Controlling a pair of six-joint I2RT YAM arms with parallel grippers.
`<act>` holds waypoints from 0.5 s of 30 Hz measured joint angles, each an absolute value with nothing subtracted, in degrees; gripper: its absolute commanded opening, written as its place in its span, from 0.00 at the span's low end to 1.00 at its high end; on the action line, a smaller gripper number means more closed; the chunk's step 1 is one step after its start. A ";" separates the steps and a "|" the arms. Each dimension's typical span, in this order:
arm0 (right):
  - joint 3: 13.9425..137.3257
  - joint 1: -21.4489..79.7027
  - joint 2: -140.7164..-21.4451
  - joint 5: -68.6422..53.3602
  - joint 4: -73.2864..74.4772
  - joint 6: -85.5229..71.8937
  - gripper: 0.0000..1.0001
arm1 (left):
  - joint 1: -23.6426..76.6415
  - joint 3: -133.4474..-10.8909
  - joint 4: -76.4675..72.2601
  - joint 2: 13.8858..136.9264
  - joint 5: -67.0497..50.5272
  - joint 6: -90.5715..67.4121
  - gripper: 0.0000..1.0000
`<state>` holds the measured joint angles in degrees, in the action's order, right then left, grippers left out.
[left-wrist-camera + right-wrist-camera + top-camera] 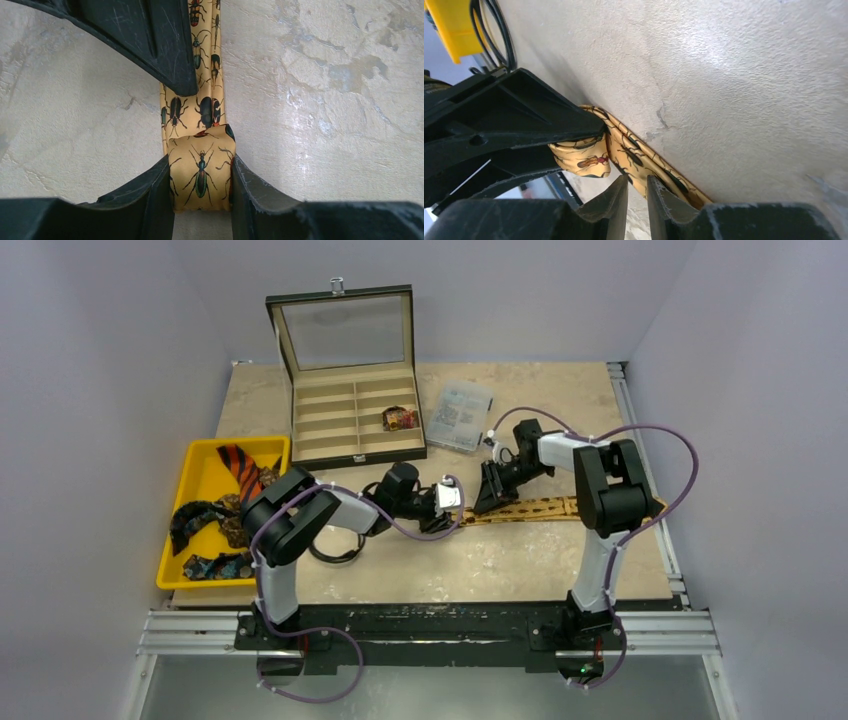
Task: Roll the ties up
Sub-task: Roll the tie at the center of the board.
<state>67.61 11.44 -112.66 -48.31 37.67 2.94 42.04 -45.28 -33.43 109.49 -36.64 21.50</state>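
A tan-gold tie [545, 508] printed with dark beetles lies flat across the table's middle right. My left gripper [450, 508] is shut on its folded-over left end, which sits between the fingers in the left wrist view [200, 160]. My right gripper [490, 502] is just to the right of it, tips down on the tie. In the right wrist view its fingers [637, 179] are nearly closed with nothing between them, and the tie [639, 160] runs just behind them. An orange black-striped tie [240, 468] and dark ties [200, 512] lie in a yellow tray [205, 455].
An open wooden compartment box [350, 420] with a glass lid stands at the back, with one rolled tie [400, 418] in it. A clear plastic box [462, 415] lies beside it. A black cable loop [335, 550] lies by the left arm.
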 measured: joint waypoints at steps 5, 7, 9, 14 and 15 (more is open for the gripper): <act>67.37 11.16 -115.18 -47.51 36.86 0.86 0.19 | 41.43 -45.54 -31.51 108.66 -36.67 18.37 0.18; 67.40 11.18 -115.57 -47.59 36.82 0.43 0.19 | 41.10 -45.58 -30.70 108.16 -36.51 16.05 0.19; 67.40 11.18 -116.01 -48.01 36.84 -0.03 0.19 | 40.88 -45.65 -29.30 107.24 -35.86 13.82 0.20; 67.46 11.22 -116.31 -48.38 36.80 -0.49 0.19 | 40.88 -47.42 -24.38 105.84 -33.76 12.14 0.25; 67.51 11.22 -116.38 -48.38 36.82 -0.49 0.20 | 40.91 -47.55 -23.70 105.86 -33.28 12.56 0.26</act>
